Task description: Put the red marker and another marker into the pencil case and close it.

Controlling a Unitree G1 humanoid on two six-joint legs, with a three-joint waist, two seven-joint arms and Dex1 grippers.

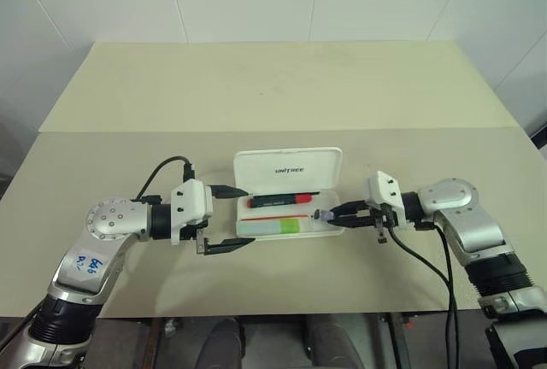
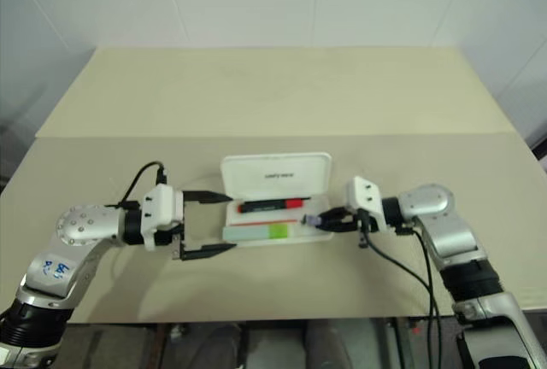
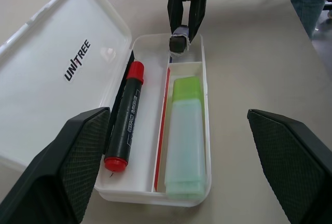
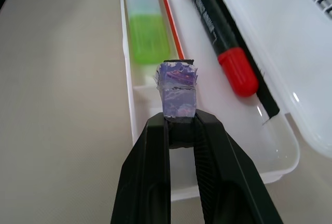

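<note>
Left wrist view: the pencil case [image 3: 205,130] lies open on the table [image 1: 282,87], the red marker [image 3: 127,115] and another marker [image 3: 185,138] inside. Left claw [image 1: 242,216] gapes wide; right claw [image 4: 181,130] pinches a small purple-taped block [image 4: 178,89].

Both arms [image 1: 111,224] are silver metal with black joints, white wrist boxes [image 1: 191,207], black cables [image 1: 423,262] and black textured fingers [image 3: 70,156].

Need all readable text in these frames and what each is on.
"UNITREE": dark lettering on the open lid of the pencil case.
The red marker: pale print along its barrel, too small to read.
Blue handwriting on the silver metal of the left arm: illegible.
No other text.
</note>
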